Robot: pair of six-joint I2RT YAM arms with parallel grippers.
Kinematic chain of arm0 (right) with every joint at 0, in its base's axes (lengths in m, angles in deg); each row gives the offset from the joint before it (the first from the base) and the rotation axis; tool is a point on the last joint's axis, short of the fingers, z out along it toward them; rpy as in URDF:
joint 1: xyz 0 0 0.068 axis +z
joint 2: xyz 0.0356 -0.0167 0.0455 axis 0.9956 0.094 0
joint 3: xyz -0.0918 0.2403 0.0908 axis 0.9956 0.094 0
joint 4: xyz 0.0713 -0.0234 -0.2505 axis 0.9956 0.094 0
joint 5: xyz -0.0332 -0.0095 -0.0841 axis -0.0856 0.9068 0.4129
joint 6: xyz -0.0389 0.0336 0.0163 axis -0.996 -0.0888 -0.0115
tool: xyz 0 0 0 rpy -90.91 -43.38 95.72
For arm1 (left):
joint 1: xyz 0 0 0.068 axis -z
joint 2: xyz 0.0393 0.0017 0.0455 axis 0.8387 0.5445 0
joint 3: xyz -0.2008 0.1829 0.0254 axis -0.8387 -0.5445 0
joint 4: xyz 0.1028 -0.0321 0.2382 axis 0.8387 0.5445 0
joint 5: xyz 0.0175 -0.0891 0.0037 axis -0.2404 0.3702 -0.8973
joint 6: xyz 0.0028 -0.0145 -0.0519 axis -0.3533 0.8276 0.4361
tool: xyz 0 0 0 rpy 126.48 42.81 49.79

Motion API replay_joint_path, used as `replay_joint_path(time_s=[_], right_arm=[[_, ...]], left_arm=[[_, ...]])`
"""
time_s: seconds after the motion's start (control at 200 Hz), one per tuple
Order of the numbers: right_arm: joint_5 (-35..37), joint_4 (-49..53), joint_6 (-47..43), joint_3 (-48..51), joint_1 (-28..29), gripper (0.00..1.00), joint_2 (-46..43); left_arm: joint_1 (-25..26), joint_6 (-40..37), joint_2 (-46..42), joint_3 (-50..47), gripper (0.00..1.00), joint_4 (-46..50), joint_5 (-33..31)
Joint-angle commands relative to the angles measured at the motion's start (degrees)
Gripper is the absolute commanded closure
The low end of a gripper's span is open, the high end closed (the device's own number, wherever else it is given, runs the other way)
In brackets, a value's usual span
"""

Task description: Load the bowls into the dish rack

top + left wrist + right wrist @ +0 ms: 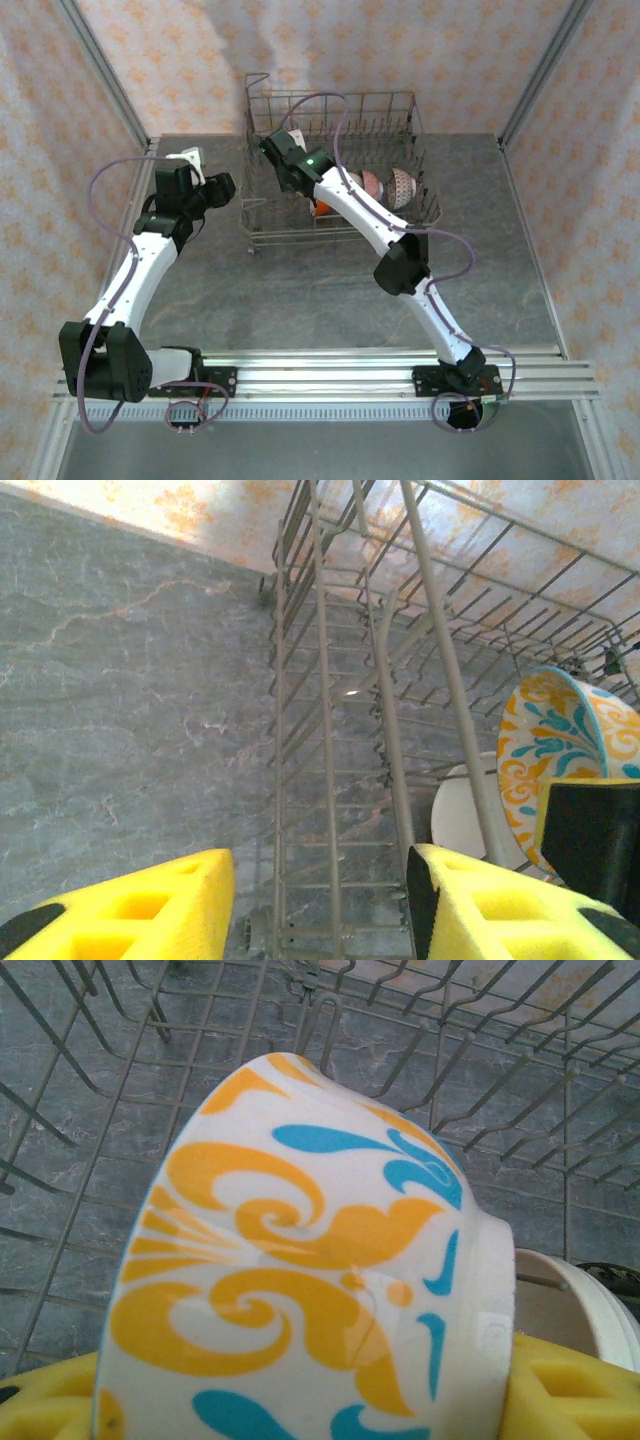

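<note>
Open: bare desk (290,300), centre and lower right of top view.
Blocked: dish rack (400,110), upper centre; upright tines (372,126); bowls (385,186) crowding its right half; right arm (360,215) crossing its front wall.

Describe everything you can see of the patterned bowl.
The patterned bowl looks like glossy white ceramic, with orange and teal swirls and a plain white foot ring. It is tipped on its side inside the dish rack. The yellow pads of the right gripper clamp it, and a white bowl sits beside it.
</note>
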Motion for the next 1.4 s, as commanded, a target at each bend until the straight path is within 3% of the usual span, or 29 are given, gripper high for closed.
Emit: replay_joint_path(time_s=[0.0,0.841,1.391], right_arm=[[3.0,-1.3,-1.0,-0.6,0.4,0.53,0.8],[1.4,-0.5,1.9,-0.3,1.7,0.5,4.9],[-4.8,-1.0,7.0,0.9,-1.3,0.47,4.8]], left_arm=[[-0.6,-0.7,-0.9,-0.8,0.5,0.3,-0.2],[-0.7,-0.5,-1.1,-2.4,0.5,1.3,-0.2],[-0.7,-0.1,-1.8,-2.8,0.51,2.8,0.3]])
